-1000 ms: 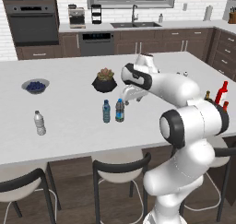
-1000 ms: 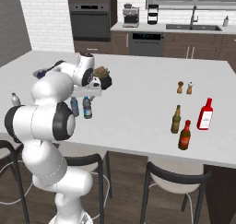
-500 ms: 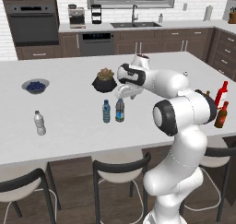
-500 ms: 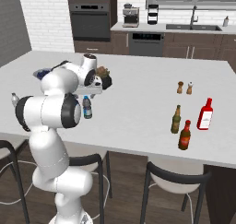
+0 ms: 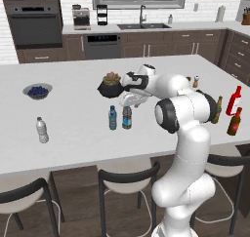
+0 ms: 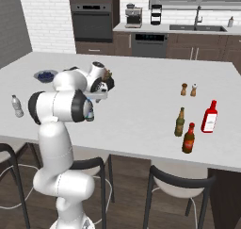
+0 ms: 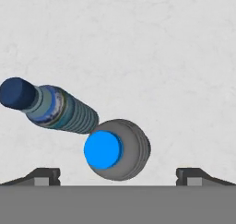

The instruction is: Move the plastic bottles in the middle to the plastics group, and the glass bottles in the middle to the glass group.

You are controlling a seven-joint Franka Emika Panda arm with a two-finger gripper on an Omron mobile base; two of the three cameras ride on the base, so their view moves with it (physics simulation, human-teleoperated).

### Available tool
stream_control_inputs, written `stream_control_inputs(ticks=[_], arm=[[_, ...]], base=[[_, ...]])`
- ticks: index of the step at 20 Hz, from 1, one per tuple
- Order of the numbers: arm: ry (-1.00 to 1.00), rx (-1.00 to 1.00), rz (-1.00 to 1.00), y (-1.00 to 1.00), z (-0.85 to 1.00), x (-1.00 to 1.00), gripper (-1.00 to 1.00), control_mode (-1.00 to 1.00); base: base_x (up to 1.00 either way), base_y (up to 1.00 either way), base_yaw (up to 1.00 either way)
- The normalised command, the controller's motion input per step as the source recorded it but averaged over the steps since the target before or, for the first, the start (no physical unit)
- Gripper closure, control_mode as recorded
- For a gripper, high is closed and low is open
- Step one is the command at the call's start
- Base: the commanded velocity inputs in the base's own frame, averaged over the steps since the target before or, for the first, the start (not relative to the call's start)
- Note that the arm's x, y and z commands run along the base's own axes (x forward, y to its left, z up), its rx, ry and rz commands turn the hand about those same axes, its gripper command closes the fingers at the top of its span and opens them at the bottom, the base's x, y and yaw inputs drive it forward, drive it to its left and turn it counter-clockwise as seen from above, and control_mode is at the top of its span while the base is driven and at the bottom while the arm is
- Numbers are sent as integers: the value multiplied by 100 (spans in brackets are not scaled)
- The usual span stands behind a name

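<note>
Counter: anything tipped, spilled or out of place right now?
Nothing stands out. Both blue-capped water bottles stand upright side by side under the open gripper; the red-necked brown bottle stands upright by the glass group, nothing spilled.

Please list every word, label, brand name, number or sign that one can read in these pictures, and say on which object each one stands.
No text can be read in any view.
Blue-label water bottle: a patterned label, no legible letters.
White-capped clear bottle: a pale label, too small to read.
Tall red bottle: a white label patch, blurred, no letters discernible.
Dark gold-necked bottle and brown red-necked bottle: labels too small to read.
</note>
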Motion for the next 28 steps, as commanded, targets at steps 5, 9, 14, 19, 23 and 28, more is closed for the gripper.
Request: stream_control_inputs(ticks=[5, 9, 14, 19, 23, 28], arm=[[0, 0, 0, 0, -2, 3, -100, -100], [0, 0, 0, 0, 0, 0, -100, -100], [0, 0, 0, 3, -15, -4, -100, -100], [0, 0, 0, 6, -13, 0, -100, -100], [0, 0, 0, 15, -3, 0, -100, -100], [0, 0, 0, 9, -9, 0, -100, -100]], base=[[0, 0, 0], [0, 0, 0], [0, 0, 0], [0, 0, 0], [0, 0, 0], [0, 0, 0]])
